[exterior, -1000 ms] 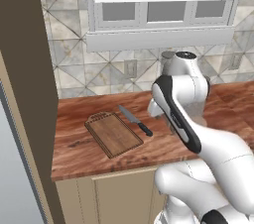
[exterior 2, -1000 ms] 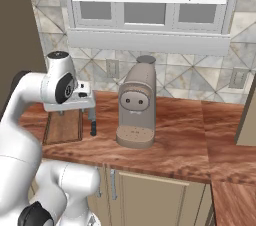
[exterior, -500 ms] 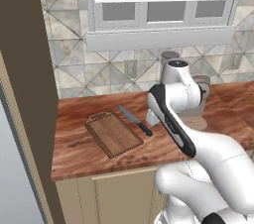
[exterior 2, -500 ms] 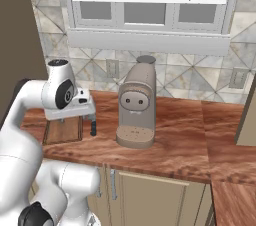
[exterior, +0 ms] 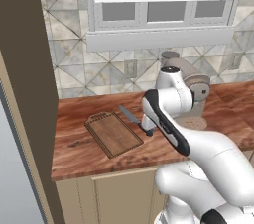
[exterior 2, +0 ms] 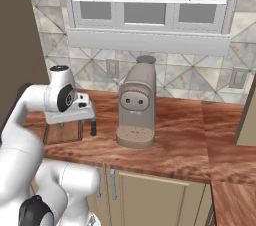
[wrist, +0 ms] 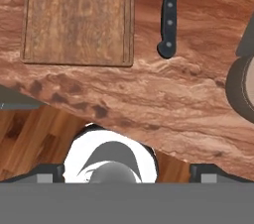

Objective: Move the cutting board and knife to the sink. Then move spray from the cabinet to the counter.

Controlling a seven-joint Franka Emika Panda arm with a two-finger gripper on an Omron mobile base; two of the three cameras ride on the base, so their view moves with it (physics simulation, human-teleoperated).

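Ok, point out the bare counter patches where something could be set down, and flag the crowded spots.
Free: the counter between the coffee machine and the right-hand cabinet; also the front strip below the cutting board in the hand view. Crowded: the cutting board and knife lie side by side, apart, with the arm over them and the coffee machine just beyond.

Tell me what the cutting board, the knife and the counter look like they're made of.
Cutting board: looks like dark-brown wood with a matte finish, visible grain and a groove near its edges.
Knife: grey blade, probably steel; black handle with three pale rivets, plastic or dark wood, hard to tell.
Counter: reddish-brown with wavy grain, so wood or a wood-look laminate, slightly glossy.
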